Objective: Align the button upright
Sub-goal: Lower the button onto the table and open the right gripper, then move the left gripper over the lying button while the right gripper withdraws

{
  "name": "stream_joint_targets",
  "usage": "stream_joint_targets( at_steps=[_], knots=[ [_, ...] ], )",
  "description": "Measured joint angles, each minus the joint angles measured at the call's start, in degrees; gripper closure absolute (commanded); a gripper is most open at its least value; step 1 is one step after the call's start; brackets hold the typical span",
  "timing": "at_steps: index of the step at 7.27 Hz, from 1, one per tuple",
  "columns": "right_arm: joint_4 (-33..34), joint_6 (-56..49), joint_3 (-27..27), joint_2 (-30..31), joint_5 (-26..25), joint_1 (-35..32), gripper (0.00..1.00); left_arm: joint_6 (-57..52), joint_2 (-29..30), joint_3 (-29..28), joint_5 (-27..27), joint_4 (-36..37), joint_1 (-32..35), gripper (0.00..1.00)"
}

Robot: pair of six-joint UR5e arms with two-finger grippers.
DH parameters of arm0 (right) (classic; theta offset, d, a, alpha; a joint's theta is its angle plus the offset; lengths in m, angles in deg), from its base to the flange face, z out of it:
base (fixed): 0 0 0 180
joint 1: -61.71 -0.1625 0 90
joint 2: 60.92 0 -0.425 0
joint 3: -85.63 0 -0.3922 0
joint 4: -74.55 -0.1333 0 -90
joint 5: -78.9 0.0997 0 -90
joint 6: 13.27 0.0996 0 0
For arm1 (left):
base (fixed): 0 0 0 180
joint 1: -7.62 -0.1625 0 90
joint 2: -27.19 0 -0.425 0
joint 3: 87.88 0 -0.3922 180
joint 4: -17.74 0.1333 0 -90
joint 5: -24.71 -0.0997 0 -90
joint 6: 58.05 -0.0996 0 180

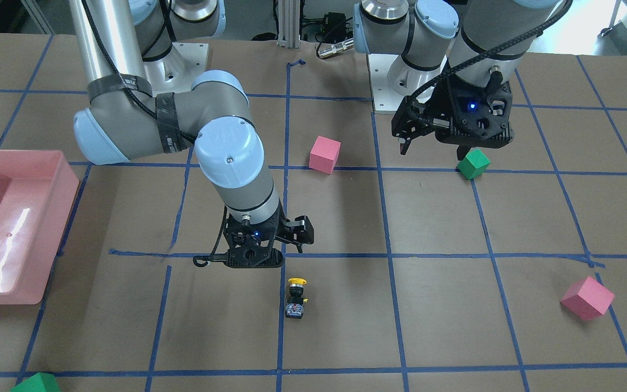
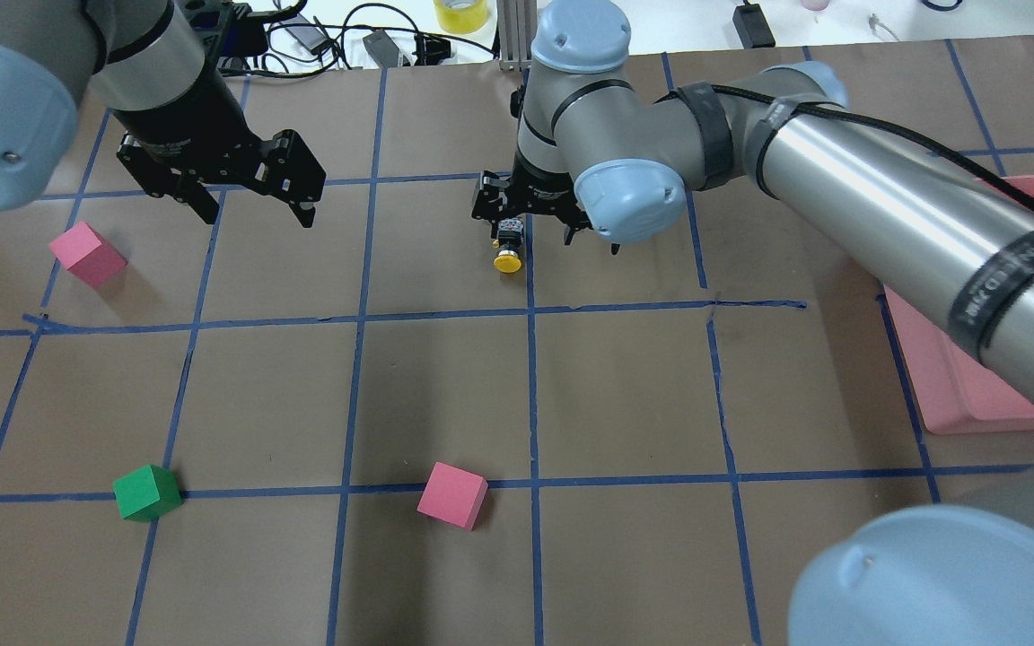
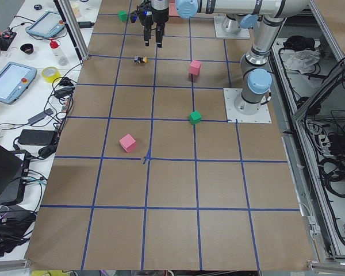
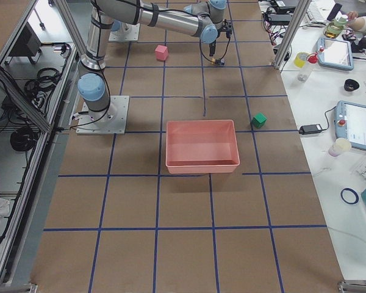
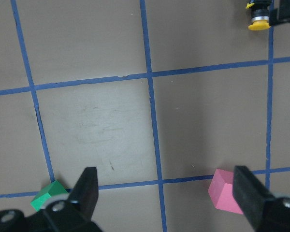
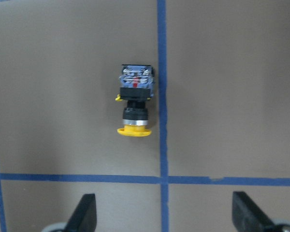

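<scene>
The button lies on its side on the brown table, by a blue tape line, with its yellow cap toward the robot. It also shows in the overhead view, the right wrist view and the top corner of the left wrist view. My right gripper hangs open just above it, apart from it, with both fingers showing at the bottom edge of its wrist view. My left gripper is open and empty, high over the table, far from the button.
A green cube lies under my left gripper. One pink cube sits mid-table, another near the far edge. A second green cube is at the table's far edge. A pink bin stands beside my right arm.
</scene>
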Motion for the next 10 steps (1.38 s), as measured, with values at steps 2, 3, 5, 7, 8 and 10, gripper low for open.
stream_joint_targets(
  at_steps=[2,3,5,7,8,10],
  knots=[
    [-7.34,-6.82,-1.46,6.0,-0.72,4.9,0.0,1.04,2.89,-0.27,0.64,1.15,0.01,0.0],
    [-11.2,-10.15,-1.42,8.0,-1.0,6.91,0.0,1.14,4.64,-0.47,0.96,3.8,0.23,0.0],
    [-16.6,-12.73,-1.1,10.47,-2.47,9.17,0.0,2.5,7.92,-0.01,1.38,10.25,2.42,0.0],
    [-17.56,-18.02,-1.22,11.31,-6.5,11.77,0.0,5.77,10.28,3.73,1.12,21.51,6.74,0.0],
    [-18.15,-22.02,-1.11,11.99,-7.69,14.05,0.0,6.46,10.77,7.93,0.95,29.62,8.11,0.0],
    [-21.15,-25.4,-0.99,13.84,-9.04,18.74,0.0,6.95,11.51,16.82,0.73,46.1,9.76,0.0]
  ],
)
